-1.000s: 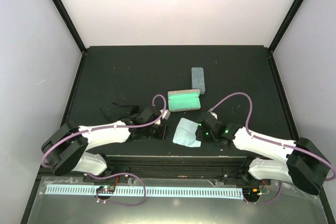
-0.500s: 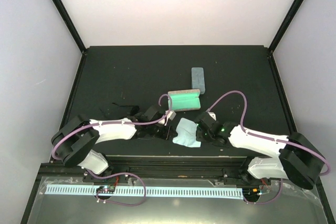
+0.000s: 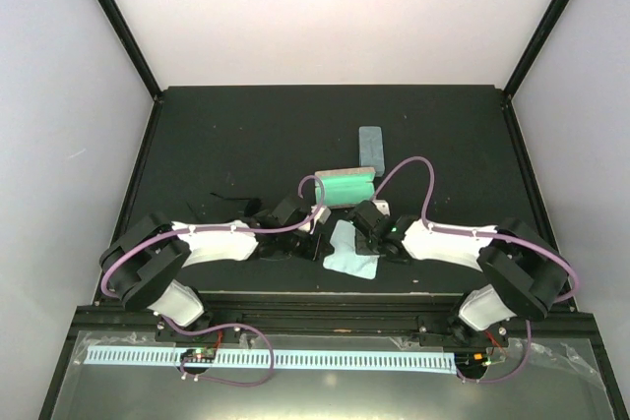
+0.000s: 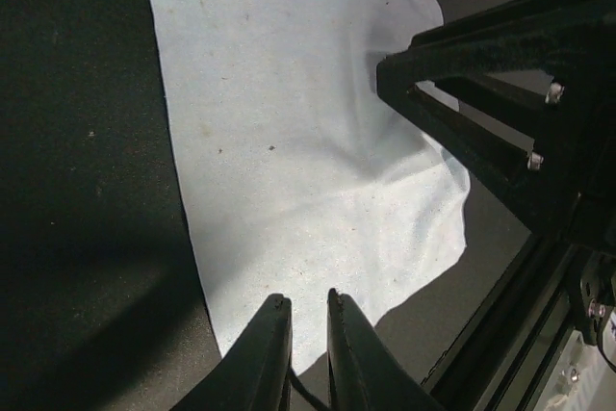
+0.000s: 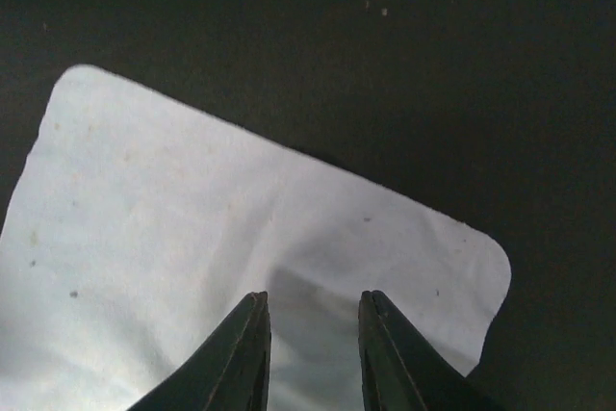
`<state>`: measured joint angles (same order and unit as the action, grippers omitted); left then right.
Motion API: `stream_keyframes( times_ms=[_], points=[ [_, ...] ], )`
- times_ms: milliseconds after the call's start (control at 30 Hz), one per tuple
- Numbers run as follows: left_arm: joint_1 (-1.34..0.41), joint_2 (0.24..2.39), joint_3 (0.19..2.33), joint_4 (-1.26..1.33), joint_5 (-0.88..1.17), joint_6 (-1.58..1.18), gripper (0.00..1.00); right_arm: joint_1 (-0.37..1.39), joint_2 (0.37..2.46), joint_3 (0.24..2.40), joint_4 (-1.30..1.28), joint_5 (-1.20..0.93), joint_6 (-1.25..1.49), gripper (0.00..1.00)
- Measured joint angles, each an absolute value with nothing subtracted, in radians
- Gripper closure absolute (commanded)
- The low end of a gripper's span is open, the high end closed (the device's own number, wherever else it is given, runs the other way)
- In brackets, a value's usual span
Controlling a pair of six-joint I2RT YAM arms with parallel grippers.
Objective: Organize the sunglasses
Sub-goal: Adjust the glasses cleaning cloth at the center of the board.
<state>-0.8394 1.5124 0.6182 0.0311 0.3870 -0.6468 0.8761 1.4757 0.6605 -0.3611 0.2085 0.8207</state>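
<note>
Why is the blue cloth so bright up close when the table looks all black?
Left wrist view: the light blue cloth bounces back lots of light, while the black table swallows it. Right wrist view: the same, plus a soft grey shadow on the cloth by the right hand. Top external view: the back wall looks washed-out white.

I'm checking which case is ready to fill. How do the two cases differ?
The green-lined case lies open, lengthwise across the table; the blue-grey case is shut and runs from near to far. The green-lined case looks wider. Both are oblong and lie flat.
</note>
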Motion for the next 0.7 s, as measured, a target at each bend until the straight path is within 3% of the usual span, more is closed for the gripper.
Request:
stream_keyframes(
  times_ms=[233,533,700],
  points=[
    [-0.839,1.515,0.619,0.035,0.381,-0.647,0.86,0.863,1.490,0.677,-0.364,0.236,0.794,0.71],
    [-0.839,1.628,0.721,0.051,0.338,-0.627,0.86,0.862,1.270,0.611,-0.391,0.272,0.834,0.69],
    [-0.851,1.692,0.788,0.027,0.233,-0.599,0.74,0.862,1.208,0.567,-0.406,0.282,0.864,0.69]
  ],
)
